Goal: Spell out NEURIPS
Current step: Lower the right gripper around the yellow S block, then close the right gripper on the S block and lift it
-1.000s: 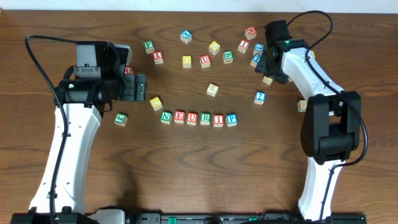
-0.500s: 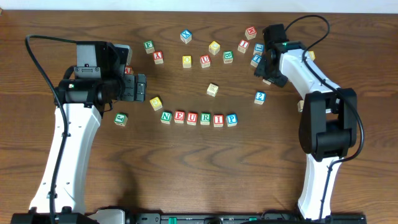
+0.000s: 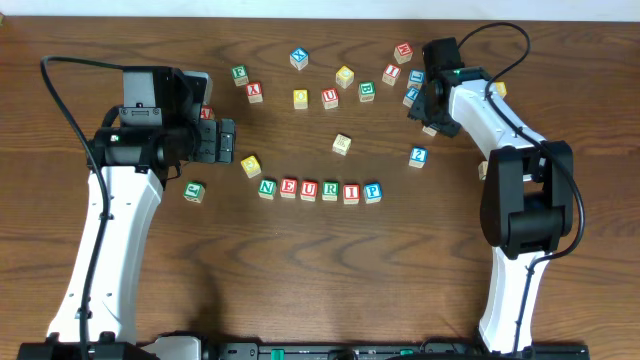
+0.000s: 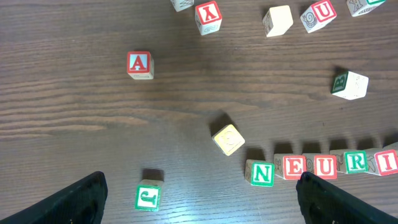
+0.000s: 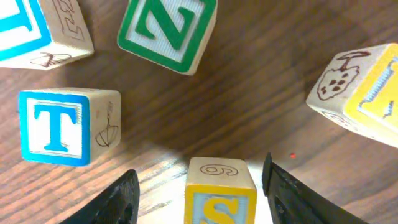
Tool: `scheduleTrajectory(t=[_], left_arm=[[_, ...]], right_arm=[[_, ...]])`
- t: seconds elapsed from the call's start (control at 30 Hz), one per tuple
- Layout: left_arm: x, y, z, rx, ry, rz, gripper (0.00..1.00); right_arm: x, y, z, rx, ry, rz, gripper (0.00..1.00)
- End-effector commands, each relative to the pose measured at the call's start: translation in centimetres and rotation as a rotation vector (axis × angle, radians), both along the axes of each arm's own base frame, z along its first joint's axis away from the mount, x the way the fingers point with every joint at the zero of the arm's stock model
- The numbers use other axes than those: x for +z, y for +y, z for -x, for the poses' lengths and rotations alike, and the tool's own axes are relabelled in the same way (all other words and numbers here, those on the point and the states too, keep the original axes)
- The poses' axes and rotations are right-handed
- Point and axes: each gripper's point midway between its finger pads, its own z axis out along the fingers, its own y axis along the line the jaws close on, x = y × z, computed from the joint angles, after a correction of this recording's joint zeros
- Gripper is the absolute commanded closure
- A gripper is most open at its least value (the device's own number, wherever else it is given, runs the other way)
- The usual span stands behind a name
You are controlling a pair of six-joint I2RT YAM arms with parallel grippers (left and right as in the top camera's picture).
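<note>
Six cubes stand in a row reading N (image 3: 267, 187), E (image 3: 288, 188), U (image 3: 309, 190), R (image 3: 330, 190), I (image 3: 351, 192), P (image 3: 372, 191); the left wrist view shows the N (image 4: 262, 173) end of the row. A yellow-faced S cube (image 5: 221, 193) sits on the table between the fingers of my right gripper (image 5: 198, 186). The jaws are open, with a gap on each side of the cube. My left gripper (image 3: 225, 143) hovers wide open left of the row, holding nothing.
Loose cubes lie around the right gripper: a blue T (image 5: 53, 127), a green Z (image 5: 168, 28) and a yellow one (image 5: 367, 93). Near the left gripper are a yellow cube (image 4: 228, 139), a green-lettered cube (image 4: 148, 197) and a red A (image 4: 139, 64).
The right arm has shifted slightly, its elbow drawing in and the gripper settling over the cubes at the far right. The left arm and the row have not moved.
</note>
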Motion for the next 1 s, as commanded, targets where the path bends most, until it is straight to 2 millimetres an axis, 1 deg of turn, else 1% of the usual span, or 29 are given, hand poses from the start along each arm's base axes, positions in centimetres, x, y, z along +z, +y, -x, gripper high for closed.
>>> scheduleTrajectory(t=[0.0,0.23,0.43,0.53,0.97], left_arm=[[0.9,0.1,-0.4,0.002,-0.022,-0.001,0.04],[0.9,0.1,-0.4,0.002,-0.023,-0.001,0.04],[0.9,0.1,-0.4,0.002,-0.023,0.000,0.04],[0.9,0.1,-0.4,0.001,-0.022,0.000,0.04],[0.9,0.1,-0.4,0.001,-0.022,0.000,0.04]], right_arm=[[-0.7,0.1,0.2,-0.009,0.008,0.013,0.41],[-0.9,0.0,1.0,-0.010,0.042,0.018,0.45],[-1.0,-0.1,1.3,-0.020,0.052,0.016,0.46],[-1.0,-0.1,1.3,-0.021,0.052,0.017,0.52],[-1.0,-0.1,1.3,-0.020,0.052,0.017,0.63]])
